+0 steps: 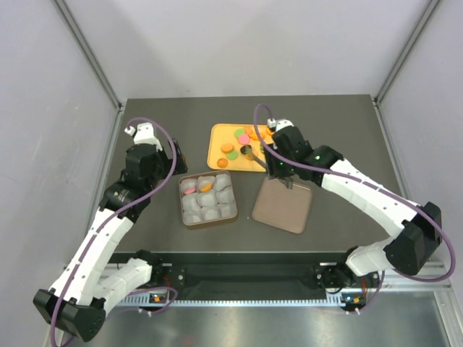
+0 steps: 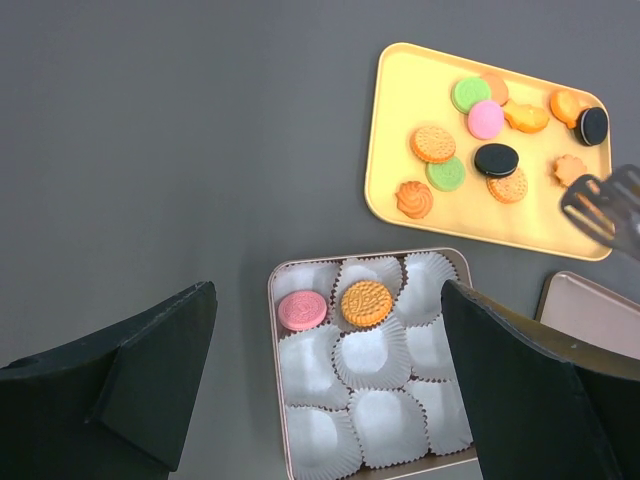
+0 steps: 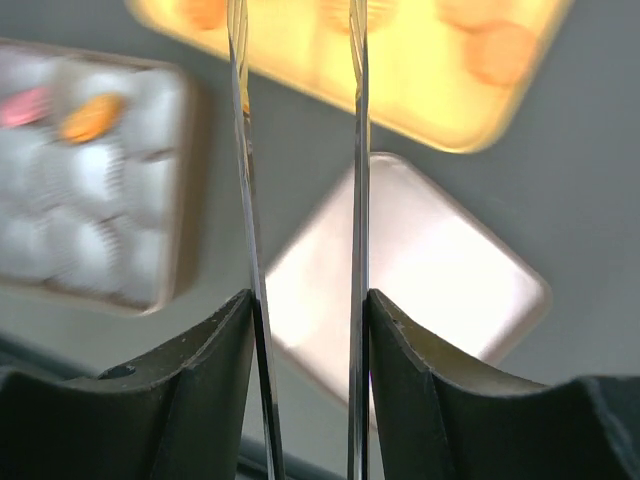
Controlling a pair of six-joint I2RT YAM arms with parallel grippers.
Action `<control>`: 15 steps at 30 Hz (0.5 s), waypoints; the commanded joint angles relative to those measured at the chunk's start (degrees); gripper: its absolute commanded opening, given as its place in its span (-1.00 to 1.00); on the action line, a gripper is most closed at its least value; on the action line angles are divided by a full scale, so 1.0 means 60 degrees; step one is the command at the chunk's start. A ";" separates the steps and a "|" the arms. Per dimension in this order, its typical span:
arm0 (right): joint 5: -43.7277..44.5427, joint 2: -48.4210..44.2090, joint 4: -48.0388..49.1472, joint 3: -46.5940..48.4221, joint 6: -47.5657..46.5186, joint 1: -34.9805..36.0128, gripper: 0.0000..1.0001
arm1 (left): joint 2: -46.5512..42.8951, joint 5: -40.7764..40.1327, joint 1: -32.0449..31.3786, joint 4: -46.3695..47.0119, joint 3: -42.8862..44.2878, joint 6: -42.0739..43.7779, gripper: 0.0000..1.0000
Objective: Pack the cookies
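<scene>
Several cookies [image 2: 433, 143], orange, green, pink and black, lie loose on the yellow tray [image 2: 420, 80]. A pink cookie [image 2: 302, 310] and an orange cookie [image 2: 366, 303] sit in white paper cups in the box [image 2: 272, 380]. My right gripper [image 3: 308, 300] is shut on metal tongs [image 3: 355, 150]. The tongs' tips [image 2: 603, 203] hang over the tray's near right part, with nothing visible between them. In the top view the right gripper [image 1: 278, 163] stands just in front of the tray [image 1: 217, 155]. My left gripper [image 2: 328, 300] is open above the table by the box's back left corner, holding nothing.
The box's brown lid [image 1: 282, 204] lies flat to the right of the box [image 1: 208, 197], under the right arm. Dark table [image 1: 340, 130] surrounds tray, box and lid. Grey walls close in the back and both sides.
</scene>
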 commanded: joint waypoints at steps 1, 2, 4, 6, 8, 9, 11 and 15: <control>0.0505 -0.0309 0.0006 -0.0302 -0.0422 -0.0887 -0.07 | -0.0151 -0.0085 0.0057 0.0638 0.0007 0.0180 0.98; 0.0535 -0.0207 0.0050 -0.0462 -0.0568 -0.1295 -0.07 | -0.0165 -0.0085 0.0071 0.0638 -0.0008 0.0180 0.98; 0.0331 -0.0046 0.0240 -0.0552 -0.0672 -0.1634 -0.08 | -0.0107 -0.0071 0.0072 0.0682 -0.0095 0.0195 0.98; 0.0461 0.0305 0.0270 -0.0464 -0.0760 -0.1841 -0.10 | -0.0092 -0.0013 0.0072 0.0741 -0.0154 0.0195 0.98; 0.0535 0.0641 0.0299 -0.0348 -0.0862 -0.1958 -0.10 | -0.0063 0.0032 0.0101 0.0741 -0.0169 0.0180 0.98; 0.0681 0.0745 0.0314 -0.0318 -0.0862 -0.2002 -0.10 | -0.0063 0.0046 0.0101 0.0755 -0.0198 0.0180 0.98; 0.0828 0.0993 0.0314 -0.0274 -0.0906 -0.2060 -0.11 | -0.0092 0.0017 0.0115 0.0741 -0.0198 0.0195 0.98; 0.1135 0.1200 0.0343 -0.0288 -0.0965 -0.2105 -0.13 | -0.0136 -0.0042 0.0115 0.0755 -0.0257 0.0224 0.98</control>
